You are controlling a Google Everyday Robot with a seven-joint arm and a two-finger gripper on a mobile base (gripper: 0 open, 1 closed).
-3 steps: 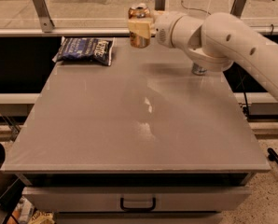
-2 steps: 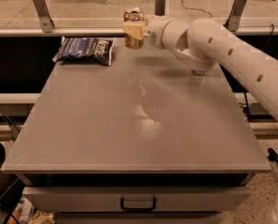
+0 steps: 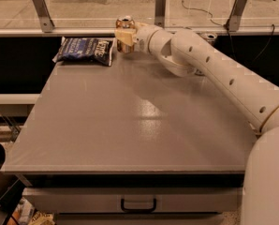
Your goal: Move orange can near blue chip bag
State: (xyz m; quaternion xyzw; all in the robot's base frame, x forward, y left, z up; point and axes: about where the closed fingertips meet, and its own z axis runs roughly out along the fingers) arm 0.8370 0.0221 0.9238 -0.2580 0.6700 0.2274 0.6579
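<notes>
A grey table (image 3: 139, 125) fills the camera view, a drawer handle (image 3: 138, 204) showing below its near edge. The robot's white arm (image 3: 209, 64) reaches in from the near right corner and stretches diagonally toward the far edge. At the far left corner lies the blue chip bag (image 3: 85, 49), flat and crinkled. Just beside the bag's right end, at the far edge, is the orange can (image 3: 126, 23), upright, silver top showing. The gripper (image 3: 122, 36) pinches the can between its fingers. Whether the can's base touches the table or hangs just above it cannot be told. The carry appears nearly complete: the can is already close to the bag, and what seems left is to set it down, release it and draw the arm clear.
</notes>
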